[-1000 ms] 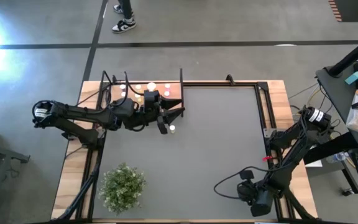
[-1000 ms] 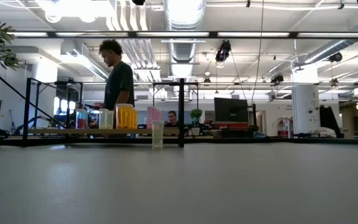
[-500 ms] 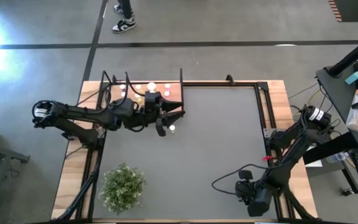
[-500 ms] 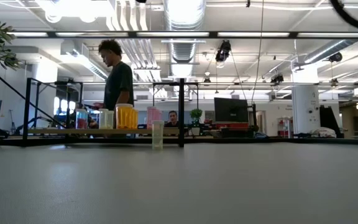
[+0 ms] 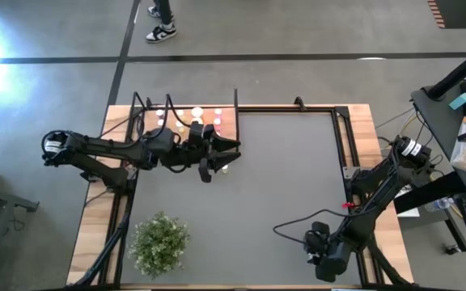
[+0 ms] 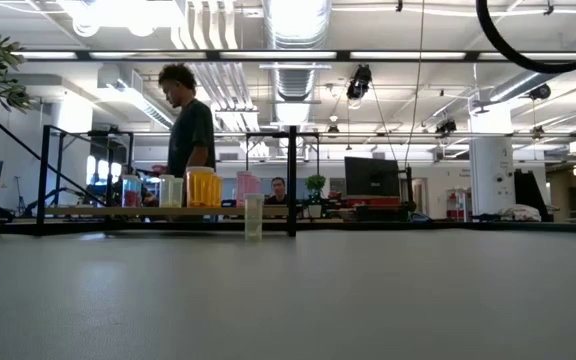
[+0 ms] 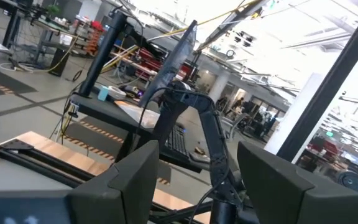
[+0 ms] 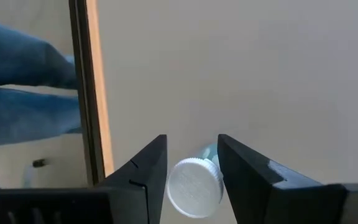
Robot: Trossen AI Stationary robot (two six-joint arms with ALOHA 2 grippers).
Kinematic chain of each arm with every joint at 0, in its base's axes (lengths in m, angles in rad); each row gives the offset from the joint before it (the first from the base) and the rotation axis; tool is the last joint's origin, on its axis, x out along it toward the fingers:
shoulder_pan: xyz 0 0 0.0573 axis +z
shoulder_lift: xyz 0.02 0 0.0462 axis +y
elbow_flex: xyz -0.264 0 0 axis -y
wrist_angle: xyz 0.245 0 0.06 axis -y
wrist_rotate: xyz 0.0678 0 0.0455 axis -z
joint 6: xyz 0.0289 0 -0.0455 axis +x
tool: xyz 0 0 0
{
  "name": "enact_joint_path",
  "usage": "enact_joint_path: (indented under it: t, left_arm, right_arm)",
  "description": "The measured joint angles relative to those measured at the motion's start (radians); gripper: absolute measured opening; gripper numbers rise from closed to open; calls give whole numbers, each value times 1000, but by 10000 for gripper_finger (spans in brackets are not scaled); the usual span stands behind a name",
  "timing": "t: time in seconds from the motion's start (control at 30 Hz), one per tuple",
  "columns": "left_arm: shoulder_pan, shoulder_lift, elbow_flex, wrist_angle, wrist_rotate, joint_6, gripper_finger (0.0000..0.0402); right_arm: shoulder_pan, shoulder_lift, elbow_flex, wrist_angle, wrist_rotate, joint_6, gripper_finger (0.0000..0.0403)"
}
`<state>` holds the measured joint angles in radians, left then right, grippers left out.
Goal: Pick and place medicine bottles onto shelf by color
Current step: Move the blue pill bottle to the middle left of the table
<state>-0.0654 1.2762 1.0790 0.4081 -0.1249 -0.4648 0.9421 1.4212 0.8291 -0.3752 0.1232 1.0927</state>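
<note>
Your shelf (image 5: 226, 121) sits at the table's far-left corner — a light-wood board with thin black rods. Several white-capped bottles (image 6: 193, 188) stand upright on it. One bottle (image 6: 254, 216) stands just off it, and another white-capped bottle (image 8: 194, 185) is between the right fingers.

A dark grey surface (image 5: 281, 178) with a light-wood border fills the middle of the high view. In its far-left corner lies a flat light-wood shelf (image 5: 226, 121) edged with thin black upright rods, and several small white-capped bottles (image 5: 196, 113) stand on it. One more small bottle (image 5: 225, 168) stands on the grey surface just in front of the shelf, and a bushy green plant (image 5: 159, 241) sits near the near-left corner.
</note>
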Motion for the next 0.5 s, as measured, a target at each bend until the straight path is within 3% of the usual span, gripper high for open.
enact_joint_path:
  t: [0.5]
  left_arm:
    - [0,-1,0,0,0,0,203]
  right_arm:
    - [0,1,0,43,-62,-41,132]
